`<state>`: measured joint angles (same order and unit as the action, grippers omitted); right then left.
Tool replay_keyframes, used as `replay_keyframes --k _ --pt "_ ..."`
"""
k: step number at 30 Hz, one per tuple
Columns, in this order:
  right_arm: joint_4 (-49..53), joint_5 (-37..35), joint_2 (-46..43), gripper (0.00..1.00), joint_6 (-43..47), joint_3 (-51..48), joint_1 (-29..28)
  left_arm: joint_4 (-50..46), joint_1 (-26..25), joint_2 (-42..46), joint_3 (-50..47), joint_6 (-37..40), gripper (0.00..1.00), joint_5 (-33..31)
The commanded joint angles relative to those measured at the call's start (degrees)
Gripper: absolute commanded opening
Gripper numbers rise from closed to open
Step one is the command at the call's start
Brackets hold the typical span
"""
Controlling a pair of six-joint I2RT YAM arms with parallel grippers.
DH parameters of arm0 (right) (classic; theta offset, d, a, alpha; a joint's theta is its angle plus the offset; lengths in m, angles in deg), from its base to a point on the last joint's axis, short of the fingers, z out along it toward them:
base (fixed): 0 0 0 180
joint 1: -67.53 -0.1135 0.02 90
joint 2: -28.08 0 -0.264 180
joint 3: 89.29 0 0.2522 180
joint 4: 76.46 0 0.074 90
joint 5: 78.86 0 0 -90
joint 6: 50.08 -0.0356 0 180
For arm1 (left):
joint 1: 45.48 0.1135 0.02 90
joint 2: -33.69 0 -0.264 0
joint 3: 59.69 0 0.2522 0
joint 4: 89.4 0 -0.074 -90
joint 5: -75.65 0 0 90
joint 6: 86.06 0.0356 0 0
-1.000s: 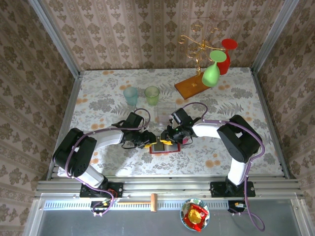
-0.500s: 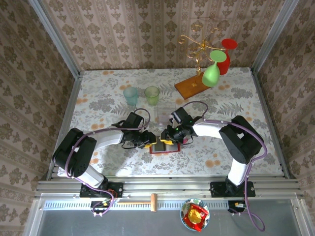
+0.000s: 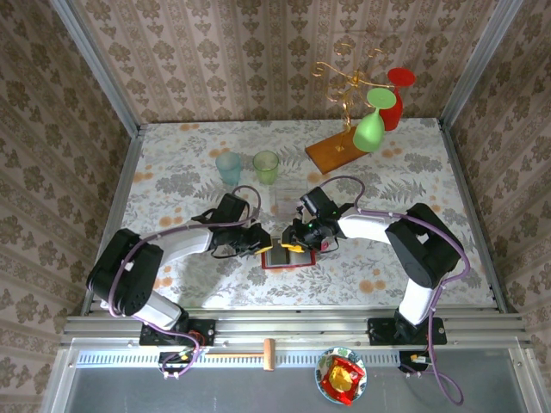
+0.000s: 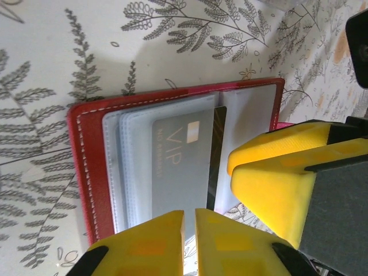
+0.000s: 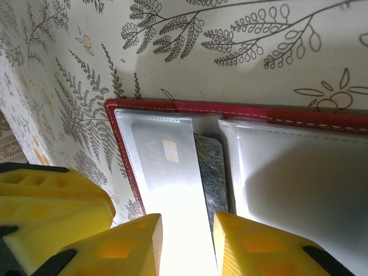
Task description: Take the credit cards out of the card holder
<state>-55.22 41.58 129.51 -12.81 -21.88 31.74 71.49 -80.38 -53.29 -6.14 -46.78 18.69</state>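
The card holder [image 3: 284,256] lies open and flat on the table [image 3: 172,172], near the front edge and midway between my two arms, red cover down and clear sleeves up. Both my grippers are down on it, the left gripper [image 4: 189,215] at its left end and the right gripper [image 5: 187,221] near its middle.

My left fingers are pressed almost together, with only a slit between them, right at the edge of the left sleeve panel. I cannot tell whether anything thin is caught in that slit. My right fingers stand part-spread, straddling the bright sleeve panel, pinching nothing that I can see.

Of the credit cards, a grey card [image 4: 178,167] marked VIP sits fully inside a sleeve, and a dark card [image 5: 210,172] pokes out beside the spine.

I judge the cards to be light, stiff and slick, so they should slide freely once started. They lie too flat to pick straight off a surface. The sleeves look soft and limp and will likely drag along or buckle. The holder itself is light enough to lift with a card, so one gripper should pin the red cover. The other should take the dark card by its exposed edge, pinching across its thin faces and drawing along the sleeve's opening.
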Motion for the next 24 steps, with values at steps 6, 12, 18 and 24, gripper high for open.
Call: replay_keyframes --k 6,12,18,24 --pt "-2.9 3.3 1.1 0.31 -1.0 -0.5 -0.3 3.1 -0.6 -2.9 -1.0 -1.1 0.14 1.6" --pt "-3.1 3.8 2.3 0.31 -1.1 -0.7 -0.4 -1.2 -0.6 -3.5 -0.4 1.6 0.13 -0.9" --pt "-0.3 1.9 2.6 0.31 0.0 -0.2 -0.4 -2.0 -0.7 -4.5 -0.4 2.3 0.13 -1.2" --pt "2.8 -1.0 2.0 0.31 1.9 1.1 -0.3 -1.9 -0.7 -5.0 -0.8 2.3 0.13 -1.3"
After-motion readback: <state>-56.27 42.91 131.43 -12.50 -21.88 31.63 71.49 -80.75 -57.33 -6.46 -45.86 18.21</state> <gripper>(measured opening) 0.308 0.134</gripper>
